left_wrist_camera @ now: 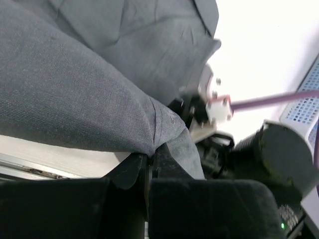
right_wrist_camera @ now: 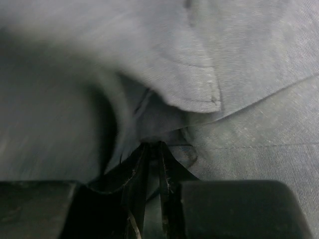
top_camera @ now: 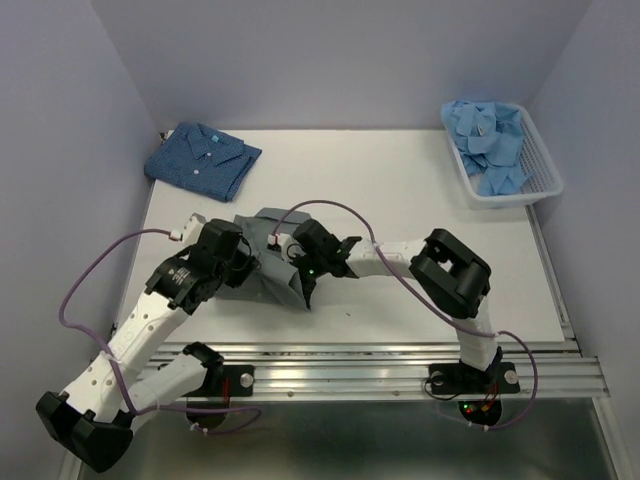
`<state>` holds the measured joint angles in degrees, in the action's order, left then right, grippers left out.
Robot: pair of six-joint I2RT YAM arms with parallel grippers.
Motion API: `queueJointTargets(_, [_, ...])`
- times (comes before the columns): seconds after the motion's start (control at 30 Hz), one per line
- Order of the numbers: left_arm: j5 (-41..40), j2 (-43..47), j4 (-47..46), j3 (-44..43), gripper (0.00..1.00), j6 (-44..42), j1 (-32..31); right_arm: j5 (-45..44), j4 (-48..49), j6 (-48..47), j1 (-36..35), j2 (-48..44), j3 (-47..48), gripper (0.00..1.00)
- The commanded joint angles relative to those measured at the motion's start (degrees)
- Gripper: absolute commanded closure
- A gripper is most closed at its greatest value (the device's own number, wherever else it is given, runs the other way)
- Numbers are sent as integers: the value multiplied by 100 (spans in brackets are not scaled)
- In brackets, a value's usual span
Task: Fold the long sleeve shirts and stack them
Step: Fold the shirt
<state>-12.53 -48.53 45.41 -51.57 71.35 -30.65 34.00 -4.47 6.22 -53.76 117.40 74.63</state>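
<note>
The plain dark grey shirt (top_camera: 268, 262) lies bunched at the table's near middle, between both arms. My left gripper (top_camera: 243, 262) is shut on a fold of it; the left wrist view shows grey cloth (left_wrist_camera: 75, 94) pinched at the fingertips (left_wrist_camera: 150, 155). My right gripper (top_camera: 292, 262) is shut on the same shirt; the right wrist view shows grey cloth (right_wrist_camera: 239, 134) drawn into the closed tips (right_wrist_camera: 153, 145). A folded dark blue patterned shirt (top_camera: 203, 160) lies at the far left. Light blue shirts (top_camera: 490, 145) are heaped in the basket.
The white slatted plastic basket (top_camera: 545, 175) stands at the far right corner. The aluminium rail (top_camera: 400, 365) runs along the table's near edge. Purple cables (top_camera: 90, 290) loop off both arms. The right arm's wrist (left_wrist_camera: 279, 154) shows close by in the left wrist view.
</note>
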Motion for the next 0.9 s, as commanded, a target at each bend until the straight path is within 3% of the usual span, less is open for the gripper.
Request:
queueJointTargets(0.0, [-311, -103, -409, -310, 100, -402, 209, 423, 183, -103, -222, -516, -405, 81])
queueJointTargets(0.23, [372, -604, -1226, -275, 100, -1333, 394, 99, 315, 2, -223, -763, -643, 82])
queueJointTargets(0.4, [893, -868, -1605, -222, 100, -1923, 385, -1610, 315, 913, -223, -868, -502, 87])
queueJointTargets(0.5, [955, -816, -1605, -108, 100, -1994, 385, -2150, 324, 1074, -223, -1104, -520, 87])
queueJointTargets(0.67, [1148, -385, -1904, 174, 100, -2064, 385, -2274, 377, 1083, -223, -1492, -493, 82])
queueJointTargets(0.87, [1210, -236, -1834, 147, 100, -2292, 385, -3820, 359, 1505, -162, -1914, -441, 78])
